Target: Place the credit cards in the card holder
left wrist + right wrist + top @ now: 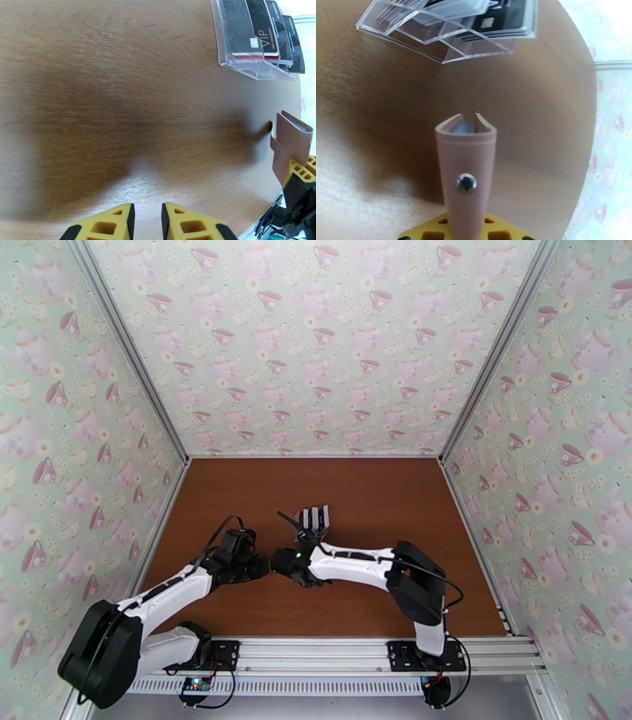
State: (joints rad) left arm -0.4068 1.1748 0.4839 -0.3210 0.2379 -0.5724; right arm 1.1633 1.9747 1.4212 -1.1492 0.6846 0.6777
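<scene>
No cards loaded yet.
The right pincer (pixel 466 231) grips the folded pink card holder (pixel 466 165); left pincer (pixel 146 221) slightly parted, empty; credit cards (pixel 256 27) sit in clear rack (pixel 252 71).

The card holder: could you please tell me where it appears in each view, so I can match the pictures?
Top external: too small to make out, at the right gripper tip near the table middle.
Left wrist: the card holder at the right edge, held by yellow fingers.
Right wrist: bottom centre, upright, snap facing the camera.
Shared landmark: the clear card rack.
</scene>
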